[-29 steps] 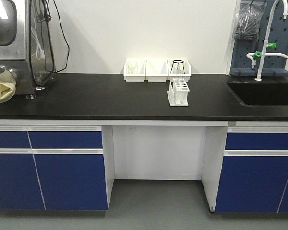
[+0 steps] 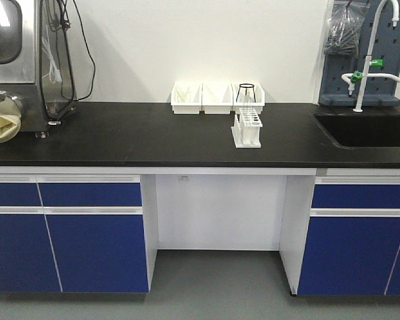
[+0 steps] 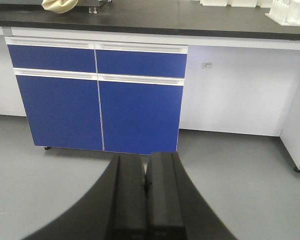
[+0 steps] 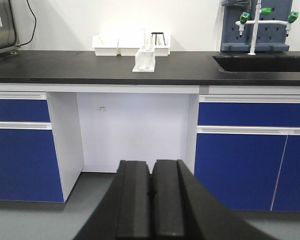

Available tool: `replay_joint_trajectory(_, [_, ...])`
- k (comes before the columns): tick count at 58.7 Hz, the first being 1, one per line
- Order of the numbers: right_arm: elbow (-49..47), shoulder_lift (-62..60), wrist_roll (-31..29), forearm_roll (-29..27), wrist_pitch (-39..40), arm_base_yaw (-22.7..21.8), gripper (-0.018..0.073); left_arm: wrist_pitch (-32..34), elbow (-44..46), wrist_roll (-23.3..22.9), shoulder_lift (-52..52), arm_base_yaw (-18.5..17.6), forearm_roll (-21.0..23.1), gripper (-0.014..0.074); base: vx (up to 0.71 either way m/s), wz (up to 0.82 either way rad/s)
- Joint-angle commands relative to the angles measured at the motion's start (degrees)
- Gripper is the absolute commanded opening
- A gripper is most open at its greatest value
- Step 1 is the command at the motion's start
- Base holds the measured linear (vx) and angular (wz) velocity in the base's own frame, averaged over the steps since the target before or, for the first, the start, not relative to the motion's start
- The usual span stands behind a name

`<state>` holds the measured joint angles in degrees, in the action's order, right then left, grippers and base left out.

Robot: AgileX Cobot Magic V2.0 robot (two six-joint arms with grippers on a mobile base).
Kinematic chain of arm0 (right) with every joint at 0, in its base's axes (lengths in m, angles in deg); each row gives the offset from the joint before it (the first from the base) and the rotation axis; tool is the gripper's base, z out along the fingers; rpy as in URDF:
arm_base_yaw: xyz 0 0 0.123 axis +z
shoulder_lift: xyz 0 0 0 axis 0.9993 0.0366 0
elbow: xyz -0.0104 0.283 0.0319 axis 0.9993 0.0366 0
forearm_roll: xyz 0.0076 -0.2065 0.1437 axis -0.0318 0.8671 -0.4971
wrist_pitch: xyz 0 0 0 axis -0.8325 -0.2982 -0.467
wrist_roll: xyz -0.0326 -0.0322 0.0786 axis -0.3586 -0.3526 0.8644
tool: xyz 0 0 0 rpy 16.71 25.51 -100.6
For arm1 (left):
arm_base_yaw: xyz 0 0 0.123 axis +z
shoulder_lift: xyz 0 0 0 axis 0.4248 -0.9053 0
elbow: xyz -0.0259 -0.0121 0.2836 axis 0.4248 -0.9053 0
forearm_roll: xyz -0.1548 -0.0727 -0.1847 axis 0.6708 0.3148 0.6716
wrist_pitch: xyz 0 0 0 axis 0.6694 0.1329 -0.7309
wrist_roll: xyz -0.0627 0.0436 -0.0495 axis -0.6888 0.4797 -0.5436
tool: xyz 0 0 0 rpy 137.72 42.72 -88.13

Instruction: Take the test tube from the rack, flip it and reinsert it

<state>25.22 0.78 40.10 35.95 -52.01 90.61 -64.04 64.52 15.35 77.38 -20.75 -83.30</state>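
- On the black counter (image 2: 120, 137), the rack (image 2: 247, 129) stands just before three white bins (image 2: 217, 99); the test tube (image 4: 143, 39) stands upright in it.
- Well to the right lies the sink (image 2: 367, 128).
- Low before the cabinets hang the left gripper (image 3: 145, 165) and right gripper (image 4: 152, 167), each with jaws pressed together.

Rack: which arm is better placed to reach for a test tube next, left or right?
Right, likely. Its wrist view has the rack nearly dead ahead above the right tool; the left tool faces the blue cabinets, rack at its view's far upper-right edge. Both are shut, short of the counter.
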Motion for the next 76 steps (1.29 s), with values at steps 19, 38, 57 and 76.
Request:
replay_joint_trajectory(19, [0.02, -0.63, 0.0, 0.26, 4.67, -0.36, -0.0012, 5.0, 0.01, 0.01, 0.65, -0.41, 0.25, -0.0006, 0.02, -0.03])
replay_joint_trajectory(38, [0.02, -0.63, 0.0, 0.26, 4.67, -0.36, -0.0012, 5.0, 0.01, 0.01, 0.65, -0.41, 0.25, -0.0006, 0.07, -0.02])
replay_joint_trajectory(57, [0.02, -0.63, 0.0, 0.26, 4.67, -0.36, -0.0012, 5.0, 0.01, 0.01, 0.65, -0.41, 0.25, -0.0006, 0.13, 0.07])
replay_joint_trajectory(76, [0.02, -0.63, 0.0, 0.26, 4.67, -0.36, -0.0012, 5.0, 0.01, 0.01, 0.65, -0.41, 0.25, -0.0006, 0.15, 0.09])
